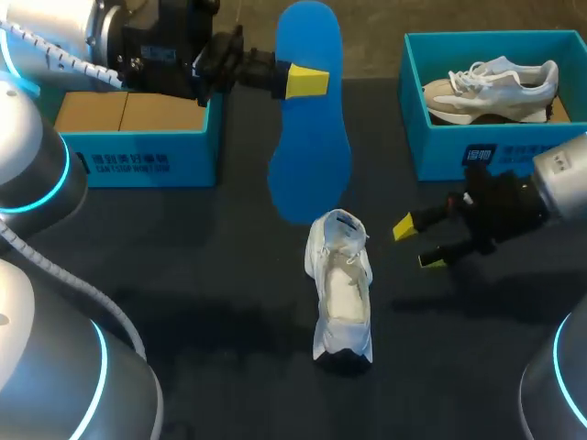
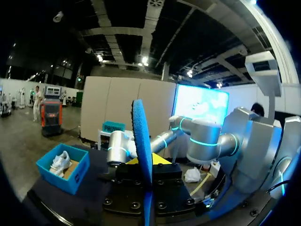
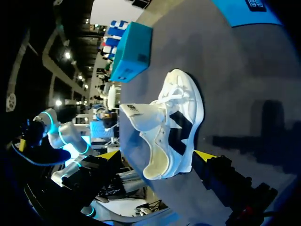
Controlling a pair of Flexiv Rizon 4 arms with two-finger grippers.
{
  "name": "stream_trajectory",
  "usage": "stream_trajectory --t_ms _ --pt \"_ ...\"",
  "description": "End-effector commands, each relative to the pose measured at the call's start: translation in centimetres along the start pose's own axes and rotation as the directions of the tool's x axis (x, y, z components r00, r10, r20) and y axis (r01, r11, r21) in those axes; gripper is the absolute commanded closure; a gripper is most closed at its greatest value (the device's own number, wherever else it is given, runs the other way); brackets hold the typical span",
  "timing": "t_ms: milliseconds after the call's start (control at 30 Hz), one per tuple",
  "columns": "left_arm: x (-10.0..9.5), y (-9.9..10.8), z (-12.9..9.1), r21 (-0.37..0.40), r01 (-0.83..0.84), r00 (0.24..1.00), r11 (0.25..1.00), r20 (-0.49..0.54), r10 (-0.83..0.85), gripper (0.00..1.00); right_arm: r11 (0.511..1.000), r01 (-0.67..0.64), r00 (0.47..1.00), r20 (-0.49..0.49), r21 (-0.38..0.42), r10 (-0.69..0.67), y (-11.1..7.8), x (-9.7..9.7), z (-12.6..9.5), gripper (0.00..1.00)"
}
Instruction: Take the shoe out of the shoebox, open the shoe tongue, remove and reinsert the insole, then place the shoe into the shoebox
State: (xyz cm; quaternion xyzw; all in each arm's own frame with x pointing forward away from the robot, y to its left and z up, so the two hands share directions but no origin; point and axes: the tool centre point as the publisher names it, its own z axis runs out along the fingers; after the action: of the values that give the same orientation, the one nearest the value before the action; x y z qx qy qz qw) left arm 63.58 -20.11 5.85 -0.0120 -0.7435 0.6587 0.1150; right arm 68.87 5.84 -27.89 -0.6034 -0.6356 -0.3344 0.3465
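Observation:
My left gripper [image 1: 303, 81] is raised over the back of the table and shut on a blue insole [image 1: 310, 137], which hangs toe down. In the left wrist view the insole [image 2: 142, 141] stands edge-on between the yellow tips of that gripper [image 2: 146, 162]. A white shoe [image 1: 341, 289] lies on the dark table, tongue pulled open, below the insole's end. My right gripper [image 1: 417, 243] is open just right of the shoe, apart from it. In the right wrist view the shoe [image 3: 174, 122] lies ahead of the open gripper [image 3: 156, 155], its inside empty.
A teal shoebox [image 1: 417, 110] at the back right holds a second pale shoe [image 1: 491, 90]. Another teal box [image 1: 138, 156] with a cardboard lining stands at the back left under my left arm. It also shows in the right wrist view as a teal box [image 3: 131, 52] beyond the shoe.

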Motion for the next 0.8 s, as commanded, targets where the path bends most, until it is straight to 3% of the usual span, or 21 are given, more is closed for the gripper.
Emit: stream_trajectory --t_ms 33,267,300,733,767,800 --pt "-0.7 -1.0 -0.5 -0.023 -0.155 0.988 0.988 -0.011 0.155 1.0 1.0 -0.011 0.999 -0.05 0.013 0.012 0.1 -0.2 -1.2 0.0" --pt "-2.3 0.6 -1.0 -0.067 -0.487 0.873 0.871 0.004 0.488 1.0 0.996 -0.048 0.988 -0.14 0.073 0.058 0.4 -0.1 -1.9 0.0" --pt "-2.3 0.6 -1.0 -0.067 -0.487 0.873 0.871 0.004 0.488 1.0 0.993 -0.061 0.983 -0.164 0.103 0.077 0.4 -0.1 -2.0 0.0" --pt "-2.3 0.6 -1.0 -0.067 -0.487 0.873 0.871 0.004 0.488 1.0 0.993 -0.061 0.983 -0.164 0.103 0.077 0.4 -0.1 -2.0 0.0" --pt "-2.4 0.6 -1.0 -0.107 -0.495 0.866 0.862 0.014 0.499 1.0 0.993 -0.061 0.982 -0.174 0.098 0.077 0.8 0.1 -2.0 0.0" --pt "-2.4 0.5 -0.8 -0.087 -0.577 0.815 0.812 0.001 0.579 1.0 0.995 -0.06 0.98 -0.183 0.085 0.075 1.0 0.4 -2.1 0.0"
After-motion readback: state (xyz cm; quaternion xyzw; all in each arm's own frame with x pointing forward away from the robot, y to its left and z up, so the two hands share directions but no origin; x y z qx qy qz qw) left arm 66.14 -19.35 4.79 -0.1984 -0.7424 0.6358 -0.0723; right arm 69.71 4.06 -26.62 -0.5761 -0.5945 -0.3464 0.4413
